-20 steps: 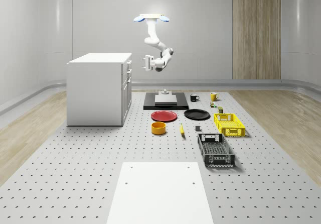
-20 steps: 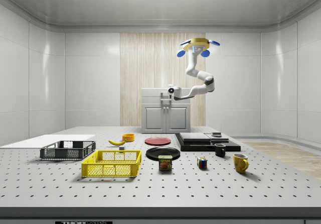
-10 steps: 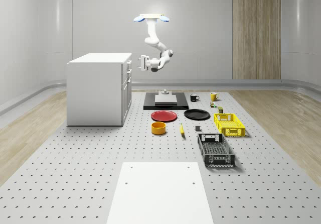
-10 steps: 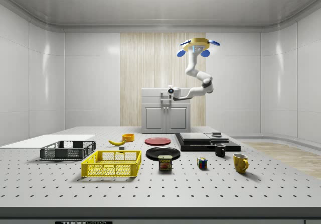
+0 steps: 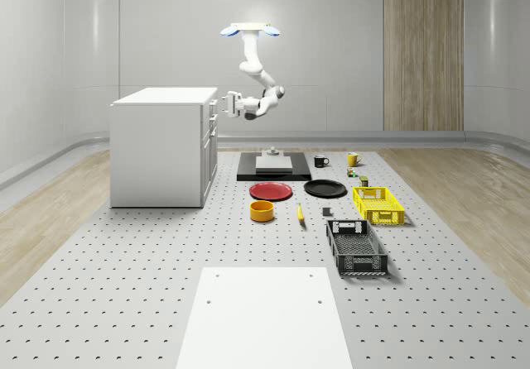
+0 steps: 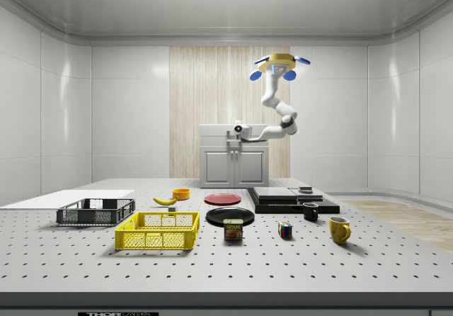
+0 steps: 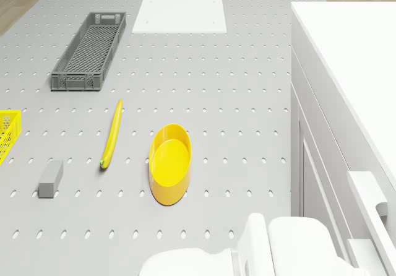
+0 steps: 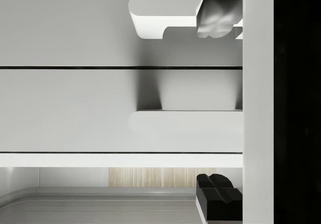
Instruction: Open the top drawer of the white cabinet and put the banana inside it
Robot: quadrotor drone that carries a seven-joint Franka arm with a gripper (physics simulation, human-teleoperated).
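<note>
The white cabinet stands at the whole-scene view's left, its drawers shut. The drone hovers high beside the cabinet's drawer side. Its arm reaches toward the drawer fronts, and the gripper sits just off the top drawer, open. In the wrist view the gripper has one fingertip on each side of the top drawer's handle, with gaps to it. The banana lies on the table beside the yellow bowl; the same banana shows in the drone view.
A red plate, a black plate, a black platform, mugs, a yellow basket and a grey crate lie to the whole-scene view's right of the cabinet. A white slab covers the near table.
The arm has edged the gripper a little closer to the cabinet at about the same height, bringing it from near the drawers to just off the top drawer. The drone holds its place.
</note>
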